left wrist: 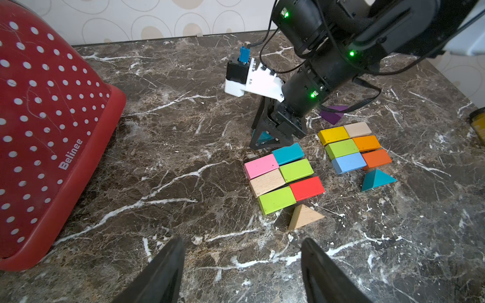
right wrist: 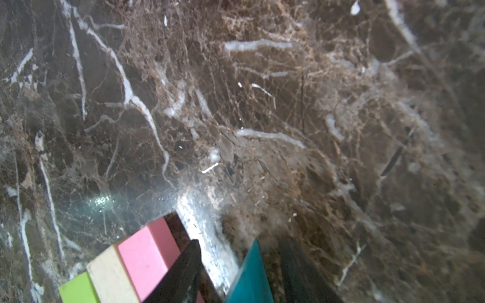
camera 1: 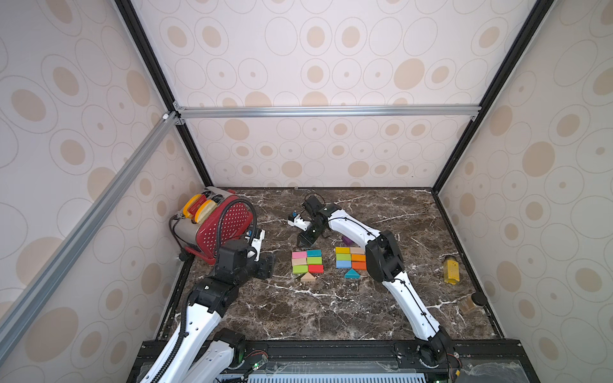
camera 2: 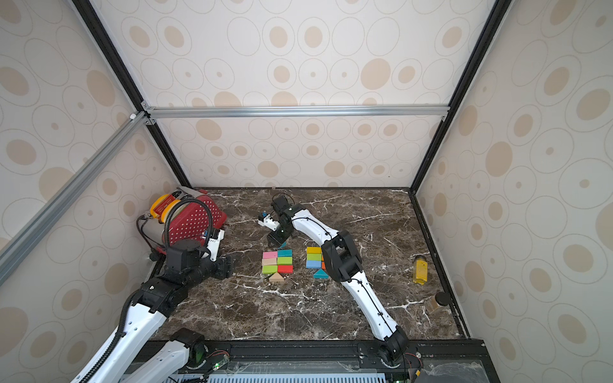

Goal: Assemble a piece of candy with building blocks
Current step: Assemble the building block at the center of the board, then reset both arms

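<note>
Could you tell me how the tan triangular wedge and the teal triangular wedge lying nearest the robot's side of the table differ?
The tan wedge is bare wood; the teal wedge is painted. The tan wedge lies by the block group with the pink brick, near that group's green brick and red brick; the teal wedge lies by the group with the yellow brick, near its blue brick and orange brick. Both are triangular, rest on the marble table, and are held by neither gripper.

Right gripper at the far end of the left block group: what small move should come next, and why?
Probably lift the right gripper straight up. Its fingers stand apart around the teal wedge, which sits on the table just beyond the teal brick, mirroring the tan wedge at the near end. A sideways retreat might knock it.
</note>
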### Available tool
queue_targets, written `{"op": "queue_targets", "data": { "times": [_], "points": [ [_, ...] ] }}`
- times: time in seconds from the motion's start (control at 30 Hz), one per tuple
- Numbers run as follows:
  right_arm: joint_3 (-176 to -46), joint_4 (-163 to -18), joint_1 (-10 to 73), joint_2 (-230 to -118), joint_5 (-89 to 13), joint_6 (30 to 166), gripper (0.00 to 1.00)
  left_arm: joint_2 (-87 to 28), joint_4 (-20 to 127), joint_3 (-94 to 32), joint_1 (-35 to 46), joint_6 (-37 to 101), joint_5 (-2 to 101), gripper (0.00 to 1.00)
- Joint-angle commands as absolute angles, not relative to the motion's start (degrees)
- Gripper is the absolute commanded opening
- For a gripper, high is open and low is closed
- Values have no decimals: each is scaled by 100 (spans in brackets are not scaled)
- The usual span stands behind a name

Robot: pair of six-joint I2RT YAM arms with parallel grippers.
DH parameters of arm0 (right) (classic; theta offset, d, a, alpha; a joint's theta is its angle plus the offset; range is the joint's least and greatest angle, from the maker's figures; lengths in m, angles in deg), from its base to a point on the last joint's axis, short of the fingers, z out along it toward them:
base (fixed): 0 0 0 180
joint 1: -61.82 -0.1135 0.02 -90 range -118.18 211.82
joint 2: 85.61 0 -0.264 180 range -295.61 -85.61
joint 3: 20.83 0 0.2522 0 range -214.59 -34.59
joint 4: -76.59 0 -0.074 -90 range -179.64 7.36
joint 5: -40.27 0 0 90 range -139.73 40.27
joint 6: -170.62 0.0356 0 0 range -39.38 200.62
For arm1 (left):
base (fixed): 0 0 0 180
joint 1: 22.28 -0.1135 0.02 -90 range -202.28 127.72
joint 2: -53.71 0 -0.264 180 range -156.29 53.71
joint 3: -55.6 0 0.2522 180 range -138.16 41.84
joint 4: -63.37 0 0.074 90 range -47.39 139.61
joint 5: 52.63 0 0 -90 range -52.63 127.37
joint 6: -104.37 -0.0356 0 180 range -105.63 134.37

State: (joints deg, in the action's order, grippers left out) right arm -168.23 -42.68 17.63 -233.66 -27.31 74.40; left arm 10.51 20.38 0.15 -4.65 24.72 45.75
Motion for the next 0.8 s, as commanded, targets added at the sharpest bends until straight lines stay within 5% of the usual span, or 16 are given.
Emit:
{"op": "queue_targets", "data": {
  "times": [0.0, 0.3, 0.43, 0.77],
  "points": [
    [-16940, -4365, 1762, -23002, -2615, 7500, 54, 1060, 2078, -7, -494, 2400, 4488, 71],
    [-15779, -5513, 1994, -21722, -2774, 8039, 60, 1222, 1983, -126, -489, 2464, 3823, 79],
    [-13834, -6780, 2143, -20173, -3243, 8216, 63, 1304, 2159, -246, -492, 3104, 2959, 99],
    [-7907, -10053, 3017, -15716, -6218, 8362, 75, 732, 5788, 1448, -510, 2488, 889, 99]
  ]
}}
